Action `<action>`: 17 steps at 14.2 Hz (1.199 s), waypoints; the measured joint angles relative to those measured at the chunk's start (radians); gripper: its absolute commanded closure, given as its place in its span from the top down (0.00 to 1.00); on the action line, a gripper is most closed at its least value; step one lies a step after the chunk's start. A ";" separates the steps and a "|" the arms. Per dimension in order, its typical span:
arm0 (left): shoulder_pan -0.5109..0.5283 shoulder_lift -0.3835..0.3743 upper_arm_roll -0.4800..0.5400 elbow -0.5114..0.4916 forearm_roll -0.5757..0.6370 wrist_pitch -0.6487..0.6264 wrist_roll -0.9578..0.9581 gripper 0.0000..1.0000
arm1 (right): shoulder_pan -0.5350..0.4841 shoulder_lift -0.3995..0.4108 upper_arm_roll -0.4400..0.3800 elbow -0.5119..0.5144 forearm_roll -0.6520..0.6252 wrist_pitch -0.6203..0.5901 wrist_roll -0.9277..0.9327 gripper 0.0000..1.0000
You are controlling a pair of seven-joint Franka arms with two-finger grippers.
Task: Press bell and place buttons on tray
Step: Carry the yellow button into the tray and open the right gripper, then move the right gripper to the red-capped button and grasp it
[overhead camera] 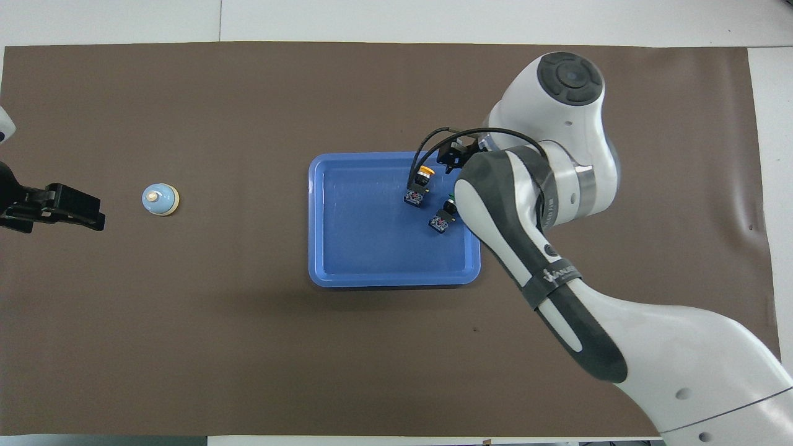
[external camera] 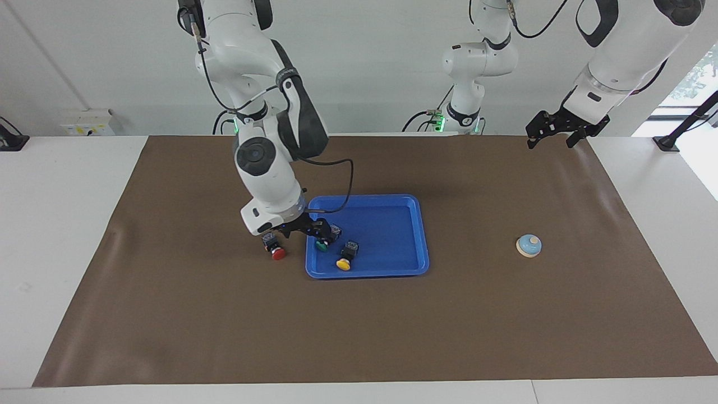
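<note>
The blue tray [external camera: 392, 209] [overhead camera: 347, 248] lies mid-table. The green button [external camera: 323, 244] [overhead camera: 441, 218] and the yellow button [external camera: 345, 259] [overhead camera: 419, 184] lie on their sides in it, at the end toward the right arm. The red button [external camera: 275, 248] is just outside that end of the tray, right under my right gripper [external camera: 271, 238]; the arm hides it in the overhead view. It is not held but rests on the mat. The light-blue bell [external camera: 529, 246] [overhead camera: 160, 199] stands toward the left arm's end. My left gripper [external camera: 552, 134] [overhead camera: 74, 207] waits open, raised near the left arm's end.
A brown mat [external camera: 359, 336] [overhead camera: 186, 341] covers the table. The right arm's cable [external camera: 348, 179] loops over the tray's corner. A black mount [external camera: 667, 143] stands on the white table edge at the left arm's end.
</note>
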 measured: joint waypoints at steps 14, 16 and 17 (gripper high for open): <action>0.000 0.000 0.000 0.000 0.000 0.000 0.000 1.00 | -0.058 -0.105 -0.004 -0.422 -0.060 0.382 -0.854 0.94; 0.000 0.000 0.000 0.000 0.000 0.000 0.000 1.00 | -0.057 -0.105 -0.003 -0.455 -0.060 0.435 -0.854 0.52; 0.000 0.000 0.000 0.000 0.000 0.000 0.000 1.00 | -0.057 -0.105 -0.003 -0.465 -0.061 0.446 -0.854 0.33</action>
